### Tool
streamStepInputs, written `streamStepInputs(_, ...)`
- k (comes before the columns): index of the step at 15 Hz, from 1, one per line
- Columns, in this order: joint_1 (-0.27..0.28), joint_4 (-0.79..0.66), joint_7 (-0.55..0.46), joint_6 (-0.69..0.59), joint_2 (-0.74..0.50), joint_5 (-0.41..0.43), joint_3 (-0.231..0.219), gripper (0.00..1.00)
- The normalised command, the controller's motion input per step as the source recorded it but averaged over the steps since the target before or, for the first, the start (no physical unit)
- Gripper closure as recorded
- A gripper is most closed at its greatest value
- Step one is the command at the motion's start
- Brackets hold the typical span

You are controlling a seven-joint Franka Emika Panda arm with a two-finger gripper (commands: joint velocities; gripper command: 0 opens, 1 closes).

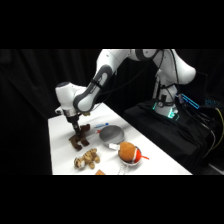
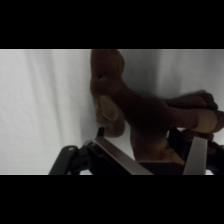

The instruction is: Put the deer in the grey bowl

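- Two fingers of the gripper [image 1: 76, 125] stand on either side of the deer [image 1: 80, 137]; in the wrist view the metal fingers [image 2: 115, 156] flank the brown body [image 2: 142, 117] and appear to be still open around it.
- Whether the deer's feet touch the table [image 1: 62, 150] or hang just above it cannot be told from the side view.
- The deer sits toward the middle of the white table, left of the grey bowl [image 1: 112, 135] and near it, with a narrow strip of bare tabletop between them.
- The grey bowl lies close to the table's right edge, with little margin on that side.
- A silver metal strainer [image 1: 131, 159] holding an orange ball [image 1: 128, 151] stands just in front of the grey bowl, nearly touching it, also by the right edge.
- A tan-and-white plush toy [image 1: 87, 159] lies in front of the deer, near the picture's lower cut-off.
- Bare table shows to the left of the deer and toward the far corner, behind the gripper.
- A small blue-and-red object [image 1: 102, 125] lies behind the grey bowl; what it is cannot be made out.
- The arm [image 1: 107, 70] reaches in from the upper right, passing above the grey bowl's side of the table.
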Motion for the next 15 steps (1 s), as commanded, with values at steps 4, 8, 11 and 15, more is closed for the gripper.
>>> streamStepInputs(4,-0.083,0.29,-0.21,-0.08,0.22,0.113,0.105,0.00)
streamStepInputs(8,-0.049,0.26,-0.17,-0.12,0.13,0.076,0.050,0.43)
streamStepInputs(11,-0.065,0.21,-0.19,-0.21,0.01,0.069,0.033,0.68)
streamStepInputs(15,-0.063,0.07,-0.20,-0.25,-0.14,0.081,0.030,0.95)
